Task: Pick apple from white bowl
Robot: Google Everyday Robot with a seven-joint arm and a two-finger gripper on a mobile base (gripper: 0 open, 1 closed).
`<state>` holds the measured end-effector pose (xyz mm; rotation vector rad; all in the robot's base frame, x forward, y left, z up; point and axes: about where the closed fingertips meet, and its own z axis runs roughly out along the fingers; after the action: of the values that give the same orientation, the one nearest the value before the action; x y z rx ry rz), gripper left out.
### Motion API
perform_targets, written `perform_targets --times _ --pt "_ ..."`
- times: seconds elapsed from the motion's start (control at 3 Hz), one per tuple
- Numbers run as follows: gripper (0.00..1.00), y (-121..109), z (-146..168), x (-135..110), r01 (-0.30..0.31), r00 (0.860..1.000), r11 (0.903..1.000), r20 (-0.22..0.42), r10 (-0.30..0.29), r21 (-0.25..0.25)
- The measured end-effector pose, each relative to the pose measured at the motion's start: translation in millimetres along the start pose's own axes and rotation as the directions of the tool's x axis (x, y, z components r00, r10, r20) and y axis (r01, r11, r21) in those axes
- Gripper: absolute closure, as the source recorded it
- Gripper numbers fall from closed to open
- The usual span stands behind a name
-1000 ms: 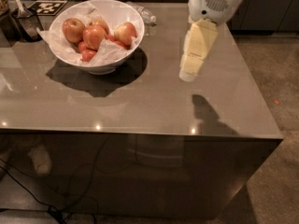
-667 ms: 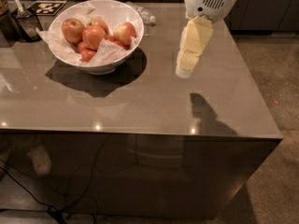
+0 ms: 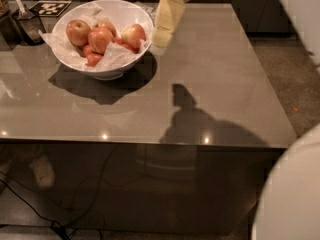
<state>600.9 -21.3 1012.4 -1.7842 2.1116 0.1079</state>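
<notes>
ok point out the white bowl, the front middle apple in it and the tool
white bowl [image 3: 127, 11], camera view, on its inner back wall
apple [image 3: 100, 39], camera view, middle of the front centre apple's skin
tool [image 3: 161, 38], camera view, its lower end, just right of the bowl's rim

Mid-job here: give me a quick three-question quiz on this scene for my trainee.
1. True or false: the gripper holds an apple.
2. Where are the apples? A: all in the white bowl. B: one in the gripper. C: none in sight.
3. Fill in: in the camera view, the gripper hangs over the table, just ___ of the bowl's rim.
Key: 1 false; 2 A; 3 right.
</notes>
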Motion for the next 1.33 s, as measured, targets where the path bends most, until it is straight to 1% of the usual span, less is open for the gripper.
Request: perform_targets --times 0.33,0.67,1.0,1.33 --pt "0.00 -8 -5 -14 0.009 0.999 0.9993 0.041 -0.011 0.036" --pt "0.00 -14 -2 -22 0.013 0.998 0.9989 0.067 -0.016 0.046" --pt "0.00 -23 23 -53 0.035 0.995 0.9990 0.098 -0.032 -0.026" --pt "0.00 -42 44 -100 0.067 0.986 0.9967 0.153 -0.060 -0.046"
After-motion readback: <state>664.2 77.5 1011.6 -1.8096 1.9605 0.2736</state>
